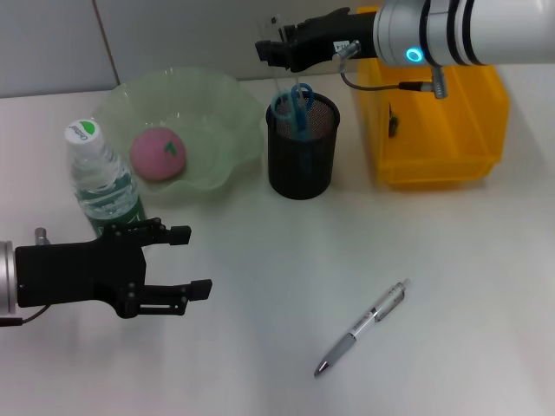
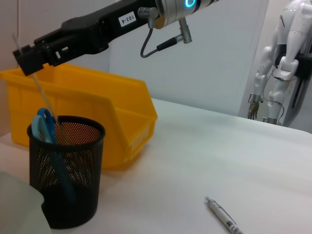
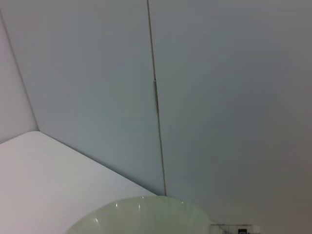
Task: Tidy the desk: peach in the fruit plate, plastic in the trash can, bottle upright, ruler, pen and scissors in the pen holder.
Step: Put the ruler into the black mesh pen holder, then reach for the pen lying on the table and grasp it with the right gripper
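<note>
A: Right end effector: where, and what's in it?

B: Mine sits above the back rim of the black mesh pen holder, fingers closed on a clear ruler. The ruler's long axis runs near vertical, lower end down inside the holder, upper end sticking up past my fingers. In the left wrist view it leans a little, top end tilted away from the yellow bin.

A: Anything else in the holder?

B: Scissors, blue handles up, blades down inside, just beside the ruler.

A: The pen?

B: Pen lies flat on the white surface, well apart from the holder. Long axis diagonal: tip points toward the near left, clip end toward the far right.

A: Left end effector?

B: Left end effector hangs low at the near left, fingers spread wide, holding nothing. It's just in front of the bottle.

A: Bottle and fruit?

B: Bottle stands upright, cap up, touching or nearly touching the green fruit plate. Pink peach rests inside the plate. The yellow bin stands to the right of the holder, near but apart.
</note>
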You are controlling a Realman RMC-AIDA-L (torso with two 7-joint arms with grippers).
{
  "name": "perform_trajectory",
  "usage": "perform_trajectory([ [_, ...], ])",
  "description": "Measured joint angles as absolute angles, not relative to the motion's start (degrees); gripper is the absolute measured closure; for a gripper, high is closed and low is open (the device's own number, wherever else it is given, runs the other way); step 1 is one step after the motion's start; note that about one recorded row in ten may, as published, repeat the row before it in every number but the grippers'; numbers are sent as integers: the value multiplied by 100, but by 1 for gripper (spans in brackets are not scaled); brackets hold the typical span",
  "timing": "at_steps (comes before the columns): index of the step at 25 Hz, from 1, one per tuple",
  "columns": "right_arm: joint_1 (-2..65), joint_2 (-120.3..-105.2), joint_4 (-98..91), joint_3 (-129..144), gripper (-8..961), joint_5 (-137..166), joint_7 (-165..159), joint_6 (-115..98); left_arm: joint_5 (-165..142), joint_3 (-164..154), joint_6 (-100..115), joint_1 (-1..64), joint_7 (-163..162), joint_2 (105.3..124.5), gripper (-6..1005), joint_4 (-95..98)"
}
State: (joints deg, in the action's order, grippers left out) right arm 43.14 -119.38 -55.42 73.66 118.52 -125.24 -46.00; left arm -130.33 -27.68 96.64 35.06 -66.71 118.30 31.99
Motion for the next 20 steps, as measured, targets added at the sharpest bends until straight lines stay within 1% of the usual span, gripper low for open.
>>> perform_trajectory([
  [3, 4258, -11943, -5564, 7365, 554, 11845, -12524, -4606, -13033, -2768, 9665, 3497, -6675, 11822, 225, 3199],
  [10, 4130, -11953, -5660, 7373, 450, 11740, -12524, -4572, -13033, -2768, 9668, 3479, -6678, 11820, 228, 3228],
  [14, 3936, -11959, -5842, 7377, 391, 11363, -12401, -4488, -13034, -2768, 9668, 3478, -6677, 11820, 229, 3233],
  [20, 3523, -11951, -5914, 7503, 396, 9593, -11059, -4436, -13034, -2768, 9668, 3477, -6671, 11826, 231, 3231],
])
